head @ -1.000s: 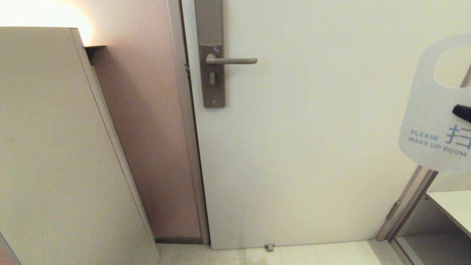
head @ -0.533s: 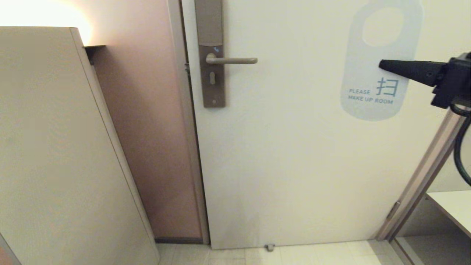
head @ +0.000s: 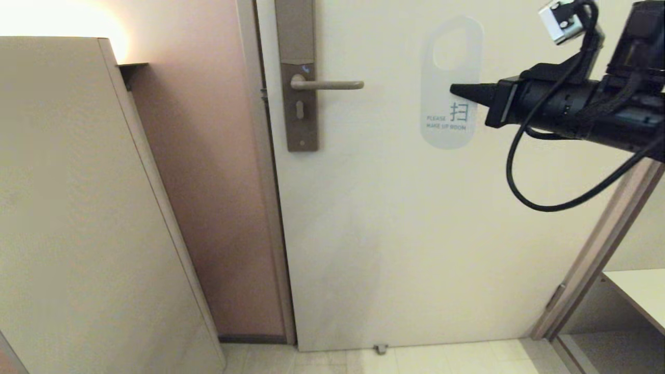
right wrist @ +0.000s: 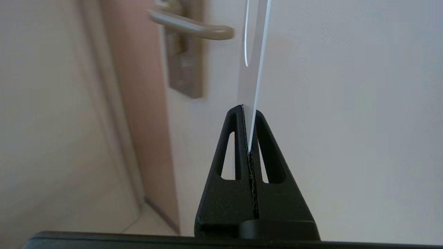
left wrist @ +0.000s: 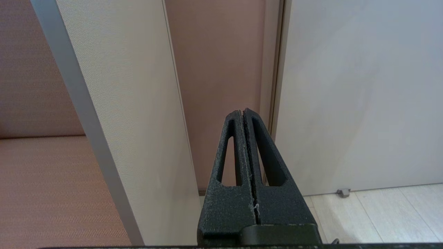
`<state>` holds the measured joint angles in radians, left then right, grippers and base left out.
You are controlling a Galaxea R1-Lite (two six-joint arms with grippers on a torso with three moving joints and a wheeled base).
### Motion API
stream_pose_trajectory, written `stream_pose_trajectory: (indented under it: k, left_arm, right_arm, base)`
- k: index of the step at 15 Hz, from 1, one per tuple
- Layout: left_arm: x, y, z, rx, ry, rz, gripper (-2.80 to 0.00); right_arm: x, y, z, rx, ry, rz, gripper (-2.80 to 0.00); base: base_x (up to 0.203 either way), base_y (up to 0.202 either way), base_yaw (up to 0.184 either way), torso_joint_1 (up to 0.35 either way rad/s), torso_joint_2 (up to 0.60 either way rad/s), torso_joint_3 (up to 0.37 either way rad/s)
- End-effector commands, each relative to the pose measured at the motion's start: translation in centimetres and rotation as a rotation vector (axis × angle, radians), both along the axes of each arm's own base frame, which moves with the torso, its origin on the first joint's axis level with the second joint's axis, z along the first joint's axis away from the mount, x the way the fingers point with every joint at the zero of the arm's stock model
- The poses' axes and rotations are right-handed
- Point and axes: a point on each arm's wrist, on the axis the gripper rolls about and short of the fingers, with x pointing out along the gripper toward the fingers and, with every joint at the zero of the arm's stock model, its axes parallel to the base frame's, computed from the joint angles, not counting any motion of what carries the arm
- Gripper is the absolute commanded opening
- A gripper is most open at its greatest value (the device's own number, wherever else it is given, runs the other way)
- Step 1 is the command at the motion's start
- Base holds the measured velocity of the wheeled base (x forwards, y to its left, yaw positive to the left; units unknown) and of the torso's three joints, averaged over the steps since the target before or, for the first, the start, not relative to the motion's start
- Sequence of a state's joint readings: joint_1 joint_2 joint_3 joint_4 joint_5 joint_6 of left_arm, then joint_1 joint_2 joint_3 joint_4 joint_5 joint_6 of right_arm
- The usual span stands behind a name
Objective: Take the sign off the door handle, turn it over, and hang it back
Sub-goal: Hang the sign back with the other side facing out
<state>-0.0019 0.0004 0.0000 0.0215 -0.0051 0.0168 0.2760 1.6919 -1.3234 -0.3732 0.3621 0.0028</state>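
Right gripper (head: pixel 460 92) clamped on sign (head: pixel 449 83), white face outward, hole uppermost and probably upright, held near door (head: pixel 415 234) beside door handle (head: pixel 327 84), ready for rehanging; left gripper (left wrist: pixel 246 114) parked low, pressed closed, empty.

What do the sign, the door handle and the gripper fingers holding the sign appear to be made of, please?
The sign: thin stiff card or plastic, matt white; edge-on in the right wrist view it is a flat sliver that holds straight. The door handle: probably metal, satin taupe with a soft sheen. The right gripper, shut on the sign, has fingers of rough black plastic, grainy and hollowed, possibly printed.
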Motion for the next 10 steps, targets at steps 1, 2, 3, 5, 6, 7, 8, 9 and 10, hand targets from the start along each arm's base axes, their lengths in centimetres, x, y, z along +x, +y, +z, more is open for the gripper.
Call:
stream_pose_trajectory:
  k: [1, 2, 3, 5, 6, 7, 8, 9, 10]
  left_arm:
    - [0.0, 0.0, 0.0, 0.0, 0.0, 0.0, -2.8]
    - [0.0, 0.0, 0.0, 0.0, 0.0, 0.0, -2.8]
    - [0.0, 0.0, 0.0, 0.0, 0.0, 0.0, -2.8]
    - [0.0, 0.0, 0.0, 0.0, 0.0, 0.0, -2.8]
    - [0.0, 0.0, 0.0, 0.0, 0.0, -0.001, -2.8]
    - [0.0, 0.0, 0.0, 0.0, 0.0, 0.001, -2.8]
    - [0.0, 0.0, 0.0, 0.0, 0.0, 0.0, -2.8]
    - [0.0, 0.0, 0.0, 0.0, 0.0, -0.002, -2.8]
    - [0.0, 0.0, 0.0, 0.0, 0.0, 0.001, -2.8]
  right_arm:
    - [3.1, 1.7, -2.2, -0.014, 0.038, 0.006, -2.8]
    - [4.0, 2.7, -2.3, -0.012, 0.026, 0.0, -2.8]
    - [4.8, 3.6, -2.5, -0.008, 0.013, -0.006, -2.8]
    - [6.1, 5.1, -3.0, -0.009, -0.012, -0.027, -2.8]
    - [6.6, 5.8, -3.3, -0.012, -0.024, -0.03, -2.8]
    - [7.0, 6.2, -3.5, -0.008, -0.043, -0.028, -2.8]
    - [7.4, 6.5, -3.7, -0.006, -0.063, -0.028, -2.8]
    - [7.7, 6.7, -4.0, -0.02, -0.078, -0.029, -2.8]
    - [8.0, 6.8, -4.4, -0.036, -0.095, -0.03, -2.8]
  base:
    - [0.0, 0.0, 0.0, 0.0, 0.0, 0.0]
    - [0.0, 0.0, 0.0, 0.0, 0.0, 0.0]
    - [0.0, 0.0, 0.0, 0.0, 0.0, 0.0]
    - [0.0, 0.0, 0.0, 0.0, 0.0, 0.0]
    - [0.0, 0.0, 0.0, 0.0, 0.0, 0.0]
    - [0.0, 0.0, 0.0, 0.0, 0.0, 0.0]
    - [0.0, 0.0, 0.0, 0.0, 0.0, 0.0]
    - [0.0, 0.0, 0.0, 0.0, 0.0, 0.0]
    - [0.0, 0.0, 0.0, 0.0, 0.0, 0.0]
